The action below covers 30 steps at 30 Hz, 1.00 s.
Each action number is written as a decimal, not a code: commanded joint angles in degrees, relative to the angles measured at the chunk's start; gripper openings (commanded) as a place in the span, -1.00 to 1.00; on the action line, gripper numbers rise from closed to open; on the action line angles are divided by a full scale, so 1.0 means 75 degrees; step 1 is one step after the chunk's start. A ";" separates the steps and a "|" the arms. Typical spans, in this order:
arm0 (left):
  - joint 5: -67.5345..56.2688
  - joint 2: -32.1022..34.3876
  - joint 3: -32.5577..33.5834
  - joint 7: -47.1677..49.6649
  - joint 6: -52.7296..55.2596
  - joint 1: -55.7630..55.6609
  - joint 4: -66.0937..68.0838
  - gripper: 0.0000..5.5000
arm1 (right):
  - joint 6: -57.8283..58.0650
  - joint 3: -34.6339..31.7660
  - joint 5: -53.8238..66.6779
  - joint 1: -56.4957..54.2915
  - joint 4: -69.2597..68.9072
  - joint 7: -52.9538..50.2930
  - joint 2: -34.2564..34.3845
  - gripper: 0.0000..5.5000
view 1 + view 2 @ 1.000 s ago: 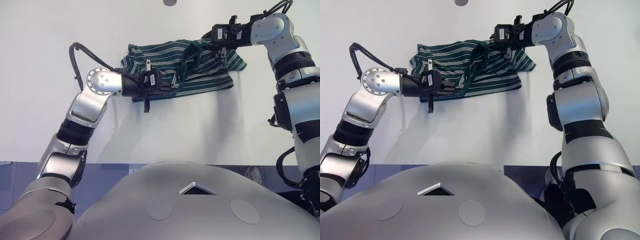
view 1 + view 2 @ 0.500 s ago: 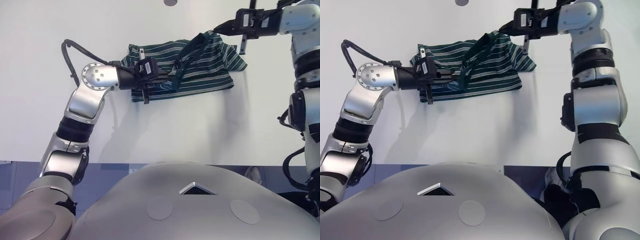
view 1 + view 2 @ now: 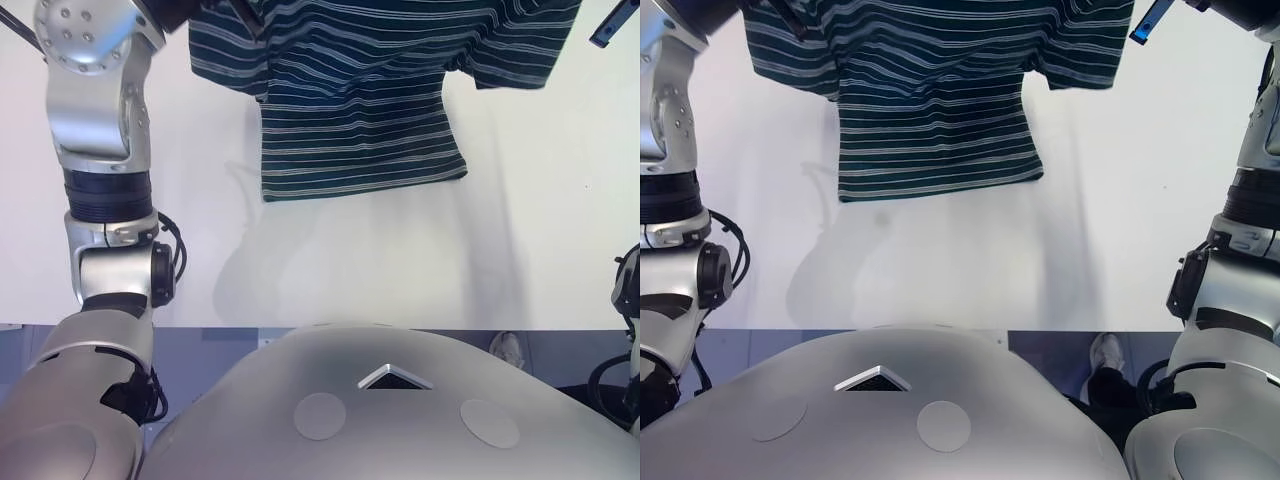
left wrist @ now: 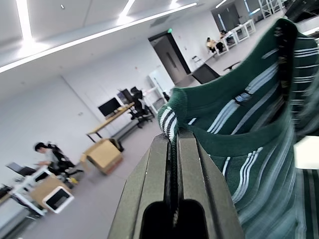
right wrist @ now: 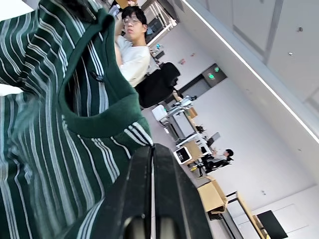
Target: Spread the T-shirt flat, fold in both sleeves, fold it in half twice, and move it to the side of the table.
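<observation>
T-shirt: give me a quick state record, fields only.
item: T-shirt, dark green with white stripes
state: held up, hanging spread out, unfolded
left gripper: shut on the top edge near the collar
right gripper: shut on the top edge near the collar
hem: low over the white table, contact unclear

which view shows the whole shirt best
Left eye view: the shirt hangs spread, both sleeves and the hem visible. The right eye view shows much the same. The wrist views show striped fabric near the collar pinched in the left claw and right claw.
</observation>
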 commanded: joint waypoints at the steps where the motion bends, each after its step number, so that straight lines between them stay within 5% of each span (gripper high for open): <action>1: 0.0726 -0.0109 -0.0624 0.0190 -0.0108 -0.0142 0.1010 -1.00 | -0.0108 0.0301 -0.0612 0.0038 0.0268 -0.0639 0.0292 -0.99; 7: 0.2643 -0.1644 -0.1866 0.2018 -0.1610 -0.2564 0.6995 -1.00 | -0.1109 0.2458 -0.3581 -0.2323 0.5252 -0.3099 0.2119 -0.99; 11: 0.3435 -0.2154 -0.2007 0.3859 -0.2313 -0.4505 0.9776 -1.00 | -0.0429 0.3085 -0.4773 -0.4296 0.8381 -0.5800 0.3201 -0.99; 18: 0.4035 -0.2577 -0.2035 0.4561 -0.1941 -0.4603 1.0866 -1.00 | 0.0528 0.3249 -0.5142 -0.4923 0.9640 -0.6825 0.4192 -0.99; 25: 0.4376 -0.2523 -0.1958 0.6409 -0.2247 -0.4524 1.0816 -0.41 | 0.0544 0.3509 -0.5594 -0.4973 0.9563 -0.8874 0.4412 -0.38; 30: 0.4039 -0.2159 -0.1438 0.6384 -0.2613 -0.4738 1.0635 -0.37 | -0.0553 0.3182 -0.5061 -0.4469 0.8936 -0.8274 0.4311 -0.33</action>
